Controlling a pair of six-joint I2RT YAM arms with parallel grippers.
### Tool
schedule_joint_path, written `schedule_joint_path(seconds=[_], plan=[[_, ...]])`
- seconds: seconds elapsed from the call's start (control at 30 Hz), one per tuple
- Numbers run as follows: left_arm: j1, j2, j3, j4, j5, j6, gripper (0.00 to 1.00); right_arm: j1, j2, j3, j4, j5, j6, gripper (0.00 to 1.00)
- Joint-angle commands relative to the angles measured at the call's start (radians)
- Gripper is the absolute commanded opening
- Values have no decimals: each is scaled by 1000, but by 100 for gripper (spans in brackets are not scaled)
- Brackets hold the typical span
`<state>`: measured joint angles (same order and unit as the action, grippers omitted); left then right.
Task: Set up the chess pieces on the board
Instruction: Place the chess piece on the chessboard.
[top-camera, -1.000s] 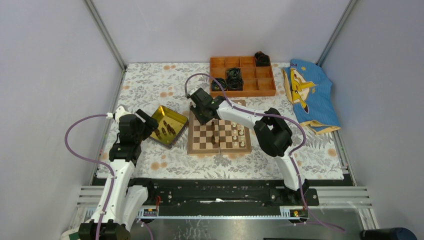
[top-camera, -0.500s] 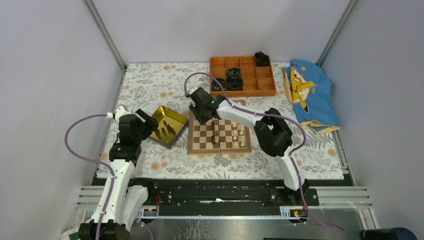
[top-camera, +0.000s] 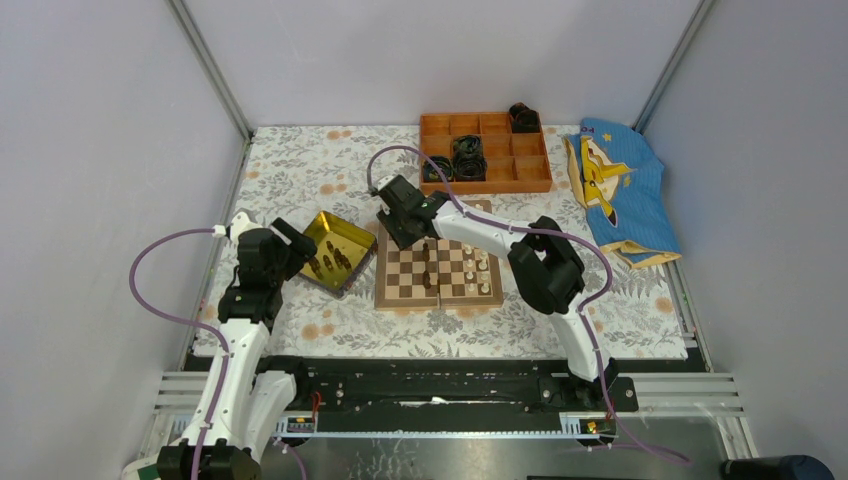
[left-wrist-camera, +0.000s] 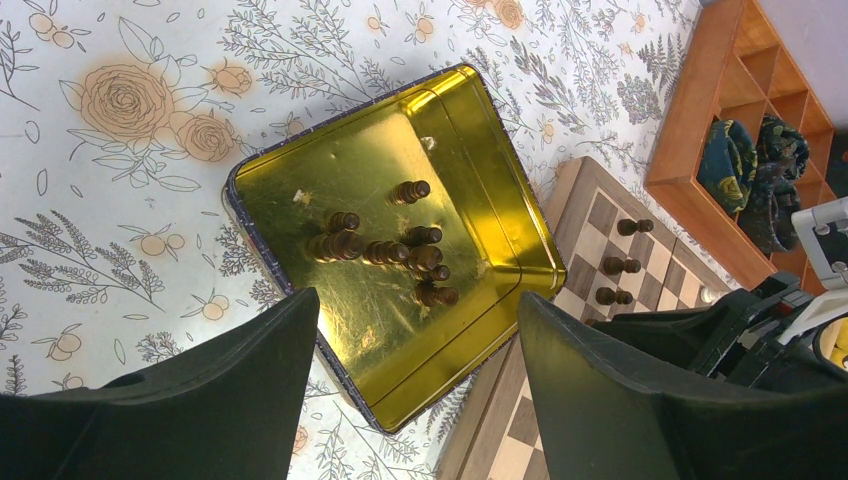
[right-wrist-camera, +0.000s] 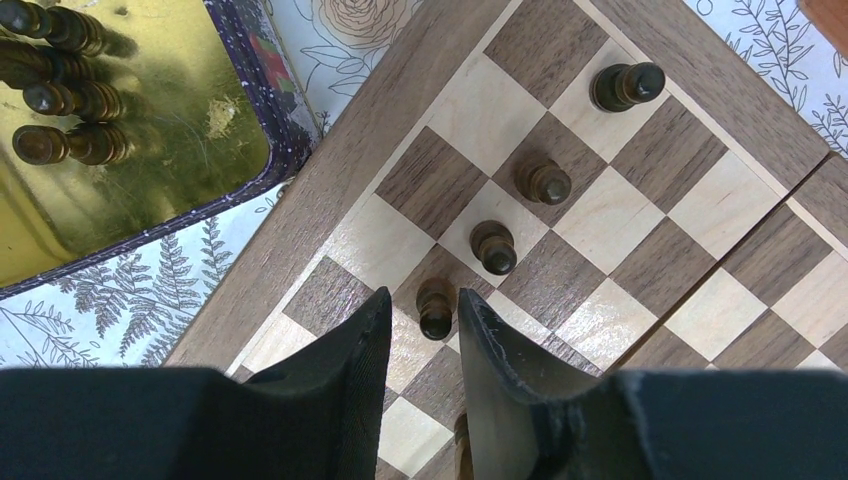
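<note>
Shifted slightly toward 10 o'clock, your right gripper (right-wrist-camera: 424, 300) straddles a dark pawn (right-wrist-camera: 435, 310) on the board (right-wrist-camera: 340, 195), jaws parted, likely releasing it in rank.

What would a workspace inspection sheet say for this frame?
Surface: floral tablecloth, lying flat.
Job's things: board beside gold tray; some dark pieces on the board, several in the tray; pale pieces on the board's right half.
Clutter: orange box holding black rolls; blue cloth at right.
End effectors: left end effector open over the tray; right end effector narrowly open, fingers flanking a dark pawn.
Cables: purple cable looping off each arm.
Surroundings: grey walls, metal frame posts.
</note>
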<state>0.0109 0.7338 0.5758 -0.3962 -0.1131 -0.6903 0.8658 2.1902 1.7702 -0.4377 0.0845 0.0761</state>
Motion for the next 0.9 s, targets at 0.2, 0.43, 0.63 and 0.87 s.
schedule_joint_path(seconds=[0.2, 0.43, 0.63, 0.87], plan=[[-7, -14, -11, 46, 6, -6, 80, 13, -113, 1, -8, -11, -13, 39], [-7, -13, -11, 46, 6, -5, 80, 12, -179, -52, 7, 13, -13, 40], [-7, -9, -11, 46, 9, -5, 80, 13, -281, -146, 28, 54, -14, 42], [-6, -2, -11, 49, 12, -6, 80, 12, -356, -252, 43, 111, -13, 46]])
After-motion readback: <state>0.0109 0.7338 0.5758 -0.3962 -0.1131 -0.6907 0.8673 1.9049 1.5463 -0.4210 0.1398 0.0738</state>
